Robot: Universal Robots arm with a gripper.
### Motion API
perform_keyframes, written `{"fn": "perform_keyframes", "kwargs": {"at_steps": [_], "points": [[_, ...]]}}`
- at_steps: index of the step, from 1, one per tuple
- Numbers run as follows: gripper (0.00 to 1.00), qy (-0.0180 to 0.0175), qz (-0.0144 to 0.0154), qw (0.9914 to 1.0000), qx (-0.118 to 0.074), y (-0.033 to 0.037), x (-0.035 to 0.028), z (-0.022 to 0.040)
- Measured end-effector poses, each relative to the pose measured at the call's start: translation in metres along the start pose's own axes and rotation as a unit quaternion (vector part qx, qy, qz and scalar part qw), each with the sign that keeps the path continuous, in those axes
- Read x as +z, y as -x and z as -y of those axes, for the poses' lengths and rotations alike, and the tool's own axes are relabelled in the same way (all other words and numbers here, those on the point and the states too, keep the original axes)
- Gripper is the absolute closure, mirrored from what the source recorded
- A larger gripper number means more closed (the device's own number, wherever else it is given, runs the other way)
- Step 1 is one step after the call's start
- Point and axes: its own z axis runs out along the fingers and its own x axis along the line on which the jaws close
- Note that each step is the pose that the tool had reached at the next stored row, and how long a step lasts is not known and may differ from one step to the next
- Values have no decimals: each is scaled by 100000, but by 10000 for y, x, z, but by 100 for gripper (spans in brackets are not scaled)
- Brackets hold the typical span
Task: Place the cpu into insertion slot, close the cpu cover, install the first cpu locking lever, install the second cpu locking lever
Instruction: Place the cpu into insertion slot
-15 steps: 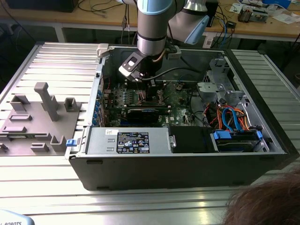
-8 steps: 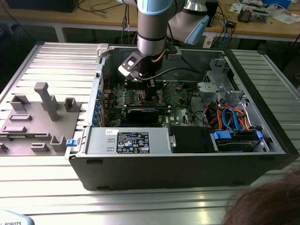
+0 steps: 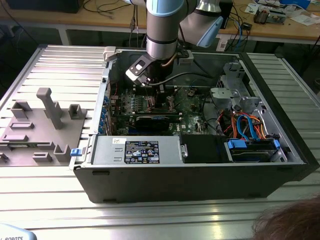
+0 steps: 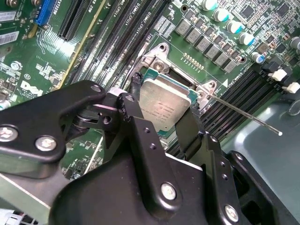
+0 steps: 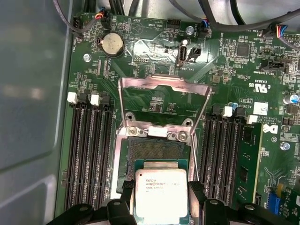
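Note:
My gripper [image 5: 161, 187] is shut on the cpu [image 5: 161, 197], a silver-topped square pinched by two opposite edges between black fingers [image 5: 125, 191]. The cpu hangs over one part of the insertion slot [image 5: 154, 149], whose dark pin field still shows beyond it. I cannot tell whether it touches the socket. The cpu cover [image 5: 164, 82], a silvery frame, stands swung open past the slot's hinge. In the second wrist view the cpu [image 4: 164, 105] sits between the fingers [image 4: 187, 129] above the socket rim [image 4: 157, 54]. In the exterior view the gripper [image 3: 152, 86] reaches down into the open computer case [image 3: 200, 170].
Rows of black memory slots [image 5: 89, 150] flank the socket on both sides. A thin metal lever rod [image 4: 243, 112] sticks out beside it. Cables [image 3: 245, 125] and a drive bay fill the case's right end in the exterior view. A grey fixture [image 3: 45, 120] lies outside on its left.

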Motion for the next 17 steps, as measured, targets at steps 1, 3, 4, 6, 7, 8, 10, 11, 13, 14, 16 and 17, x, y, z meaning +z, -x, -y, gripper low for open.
{"fn": "perform_keyframes", "kwargs": {"at_steps": [1, 3, 4, 6, 7, 8, 10, 11, 13, 14, 16, 17], "points": [[46, 2, 2, 100000, 149, 0, 1, 0], [46, 8, 4, 99998, 590, 0, 3, 0], [46, 11, 2, 99996, 882, 0, 4, 0], [46, 15, 2, 99991, 1367, 0, 7, 0], [46, 14, 4, 99987, 1584, 0, 8, 0], [46, 17, 6, 99985, 1748, 0, 9, 0], [46, 19, 5, 99979, 2037, 0, 10, 0], [46, 21, 6, 99976, 2176, 0, 11, 0], [46, 23, 6, 99969, 2500, 0, 13, 0], [46, 24, 8, 99962, 2774, 0, 14, 0], [46, 34, 7, 99932, 3678, 0, 17, 0], [46, 38, 8, 99918, 4047, 0, 19, 0]]}}
